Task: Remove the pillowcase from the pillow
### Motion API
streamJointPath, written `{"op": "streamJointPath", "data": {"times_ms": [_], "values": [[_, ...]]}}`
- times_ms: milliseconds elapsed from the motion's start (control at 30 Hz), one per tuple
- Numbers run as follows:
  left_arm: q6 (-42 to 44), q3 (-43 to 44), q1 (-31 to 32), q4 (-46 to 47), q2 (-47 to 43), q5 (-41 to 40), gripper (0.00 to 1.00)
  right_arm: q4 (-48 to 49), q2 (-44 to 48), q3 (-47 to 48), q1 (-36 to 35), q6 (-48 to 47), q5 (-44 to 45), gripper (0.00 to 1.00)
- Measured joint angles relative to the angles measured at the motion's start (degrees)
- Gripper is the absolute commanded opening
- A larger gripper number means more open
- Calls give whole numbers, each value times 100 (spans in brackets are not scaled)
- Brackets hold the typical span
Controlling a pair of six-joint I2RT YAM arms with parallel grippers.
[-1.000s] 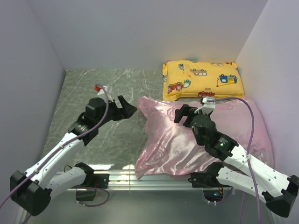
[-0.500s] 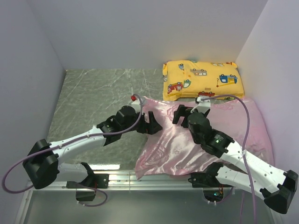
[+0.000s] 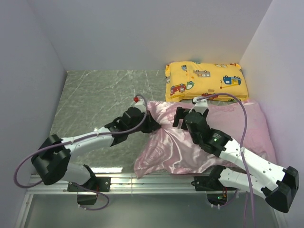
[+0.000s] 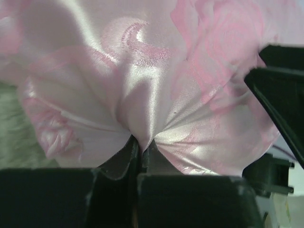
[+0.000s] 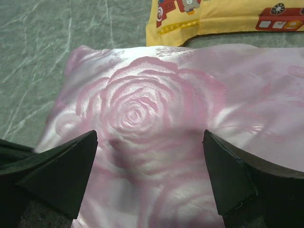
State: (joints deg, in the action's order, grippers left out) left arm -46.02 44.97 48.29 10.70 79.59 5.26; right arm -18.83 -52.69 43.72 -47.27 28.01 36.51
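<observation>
The pink satin pillowcase (image 3: 166,147) with its rose pattern lies on the right half of the table, bulging over the pillow, which is hidden inside it. My left gripper (image 3: 154,124) reaches in from the left and is shut on a pinched fold of the pillowcase (image 4: 142,85) near its left edge. In the left wrist view the fabric gathers into creases at my left gripper (image 4: 141,142). My right gripper (image 3: 182,117) hovers open just above the case's upper left area. In the right wrist view the rose pattern (image 5: 142,109) fills the space between its spread fingers (image 5: 148,137).
A yellow pillow (image 3: 206,80) with cartoon vehicles lies against the back wall, touching the pink case's far edge (image 5: 228,14). Grey marble tabletop (image 3: 104,95) stretches to the left. White walls close in the left, back and right sides.
My left arm swung right from the bare tabletop to the case's left edge and shut on a fold, bunching the fabric. My right gripper shifted slightly left, still open.
</observation>
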Motion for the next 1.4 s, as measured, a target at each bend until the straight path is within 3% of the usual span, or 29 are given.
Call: {"op": "streamJointPath", "data": {"times_ms": [100,267,400,533,733,967,1000,1067,1100,1133,1167,1333,1400], "values": [[-188,-157,-560,-400,-573,-153,0,-109,-103,280,-2,-188,-208,97],[-389,-588,-2087,-1471,-1941,-859,0,-295,-302,874,-31,-560,-778,96],[-437,-599,-2730,-2094,-2599,-1325,0,-396,-538,1266,-343,-857,-1104,96],[-428,-549,-2977,-2376,-2549,-1362,1,-540,-857,1473,-1130,-1268,-986,96],[-374,-304,-3156,-2544,-2273,-1158,1,-728,-1631,1565,-2494,-1838,-131,98],[-269,-164,-3233,-2603,-2210,-929,0,-879,-2557,1565,-2765,-2221,894,99],[-258,-140,-3237,-2621,-2194,-905,1,-866,-2680,1567,-2780,-2286,1047,97],[-205,-70,-3237,-2664,-2157,-881,0,-817,-2914,1569,-2811,-2437,1292,75],[-168,-33,-3237,-2686,-2146,-863,1,-831,-3056,1602,-2813,-2492,1410,56],[-142,9,-3239,-2723,-2146,-855,1,-872,-3213,1687,-2802,-2573,1504,7],[-120,55,-3241,-2758,-2146,-850,1,-944,-3368,1823,-2776,-2643,1558,0],[68,398,-3314,-2894,-2146,-885,0,-1373,-3670,2732,-2594,-2857,1582,0],[195,627,-3333,-2977,-2131,-933,8,-1641,-3665,3268,-2520,-2970,1449,0]]}}
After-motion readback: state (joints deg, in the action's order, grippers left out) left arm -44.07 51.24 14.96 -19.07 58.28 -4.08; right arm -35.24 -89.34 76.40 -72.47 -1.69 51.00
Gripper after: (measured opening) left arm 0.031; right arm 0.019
